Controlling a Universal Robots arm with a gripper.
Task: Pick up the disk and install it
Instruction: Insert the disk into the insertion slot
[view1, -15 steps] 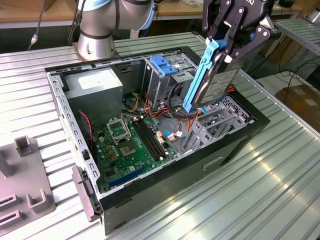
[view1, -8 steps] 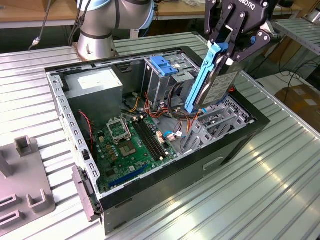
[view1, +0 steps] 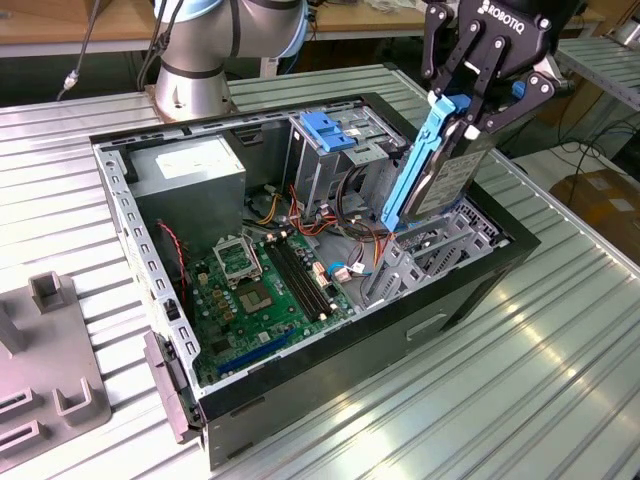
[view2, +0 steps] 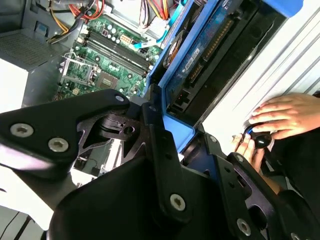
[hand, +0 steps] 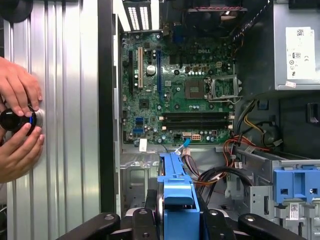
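My gripper (view1: 470, 112) is shut on the disk (view1: 440, 172), a grey metal drive framed by bright blue rails. The disk hangs upright and slightly tilted, its lower end just above the grey metal bay (view1: 415, 262) at the right end of the open computer case (view1: 470, 295). In the first wrist view the disk's blue rail (hand: 176, 192) points down toward the case floor between my fingers (hand: 142, 220). In the second wrist view the disk (view2: 200, 55) shows its underside and connectors, held by the gripper (view2: 172, 142).
The case holds a green motherboard (view1: 265, 280), a power supply (view1: 190, 175) and a drive cage topped by a blue bracket (view1: 325, 130). Cables (view1: 345, 215) lie beside the bay. A grey fixture (view1: 50, 370) sits at the exterior view's left. A person's hands (hand: 17, 125) grip a black knob beside the case.
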